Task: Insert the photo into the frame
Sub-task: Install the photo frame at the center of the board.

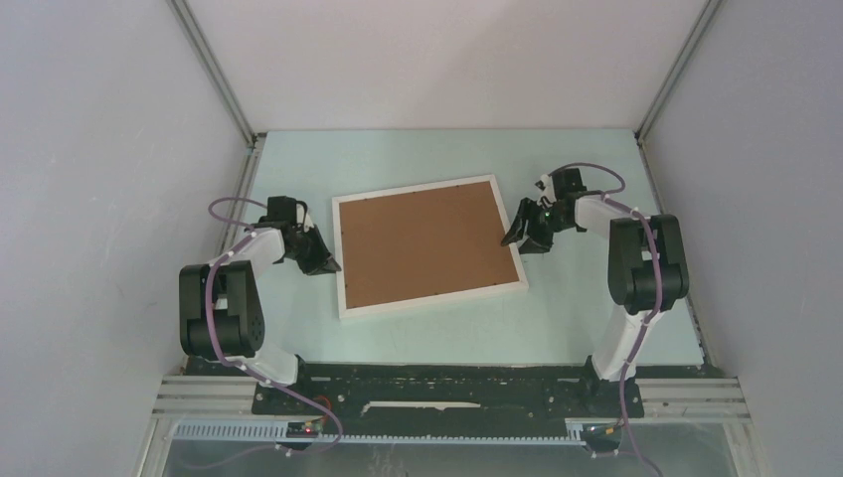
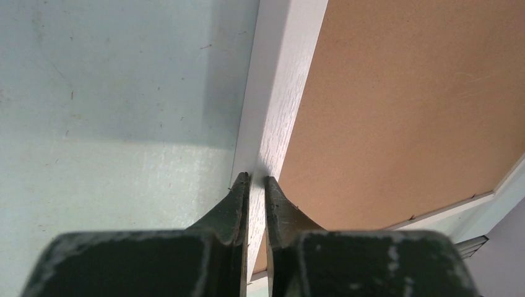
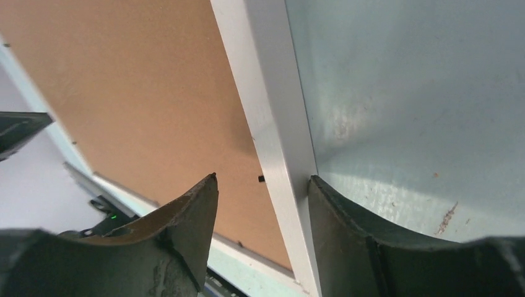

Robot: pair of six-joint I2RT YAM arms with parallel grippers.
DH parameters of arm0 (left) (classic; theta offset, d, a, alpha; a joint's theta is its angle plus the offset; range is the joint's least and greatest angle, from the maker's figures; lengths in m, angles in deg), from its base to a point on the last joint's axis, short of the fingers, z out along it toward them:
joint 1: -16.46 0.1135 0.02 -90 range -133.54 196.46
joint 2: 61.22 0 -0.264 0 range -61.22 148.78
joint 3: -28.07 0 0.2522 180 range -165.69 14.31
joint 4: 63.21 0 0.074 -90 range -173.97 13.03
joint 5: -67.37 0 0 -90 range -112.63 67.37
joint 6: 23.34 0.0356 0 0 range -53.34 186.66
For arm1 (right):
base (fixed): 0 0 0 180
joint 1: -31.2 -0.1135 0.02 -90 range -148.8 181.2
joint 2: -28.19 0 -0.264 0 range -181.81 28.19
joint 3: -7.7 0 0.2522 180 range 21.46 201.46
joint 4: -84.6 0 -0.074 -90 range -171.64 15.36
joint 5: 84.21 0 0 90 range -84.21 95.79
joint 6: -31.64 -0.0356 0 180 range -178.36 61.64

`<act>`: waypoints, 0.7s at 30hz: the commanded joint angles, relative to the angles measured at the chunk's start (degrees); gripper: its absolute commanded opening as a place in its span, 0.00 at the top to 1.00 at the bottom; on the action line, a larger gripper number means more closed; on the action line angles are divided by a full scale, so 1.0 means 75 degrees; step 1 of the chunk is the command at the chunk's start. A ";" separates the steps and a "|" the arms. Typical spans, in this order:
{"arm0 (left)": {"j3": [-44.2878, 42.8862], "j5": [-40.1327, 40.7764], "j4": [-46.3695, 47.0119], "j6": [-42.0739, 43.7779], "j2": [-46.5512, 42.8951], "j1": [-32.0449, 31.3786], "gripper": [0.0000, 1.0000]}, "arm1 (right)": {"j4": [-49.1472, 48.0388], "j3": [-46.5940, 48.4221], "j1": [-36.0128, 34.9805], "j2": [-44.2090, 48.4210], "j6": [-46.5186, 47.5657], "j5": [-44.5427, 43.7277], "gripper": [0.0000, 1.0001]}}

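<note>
White frame (image 1: 434, 299) face-down on table (image 1: 447, 154), brown backing board (image 1: 427, 243) up — photo unseen. Likely stiff, light; take by thin rim. Left gripper (image 2: 257, 179) near-closed at left rim, hold unclear; right gripper (image 3: 262, 179) wide, astride right rim.

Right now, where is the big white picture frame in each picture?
Top external: large thin white rectangular picture frame, centre of the picture.
Left wrist: its rim runs up the middle.
Right wrist: its rim slants down the middle.
Shared landmark: flat brown backing board inside it: right of the rim in left wrist, left of it in right wrist.
</note>
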 commanded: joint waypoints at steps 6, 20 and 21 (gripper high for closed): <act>0.0026 -0.0479 0.0151 0.0022 -0.0150 -0.0205 0.94 | -0.0028 -0.0326 0.0607 -0.0057 -0.0307 0.1978 0.50; 0.0025 -0.0441 0.0151 0.0038 -0.0138 -0.0196 0.95 | -0.0359 -0.0331 0.0608 -0.0433 -0.0413 0.1899 0.61; 0.0025 -0.0450 0.0151 0.0032 -0.0133 -0.0199 0.95 | -0.0398 -0.0321 0.0617 -0.0447 -0.0453 0.1925 0.61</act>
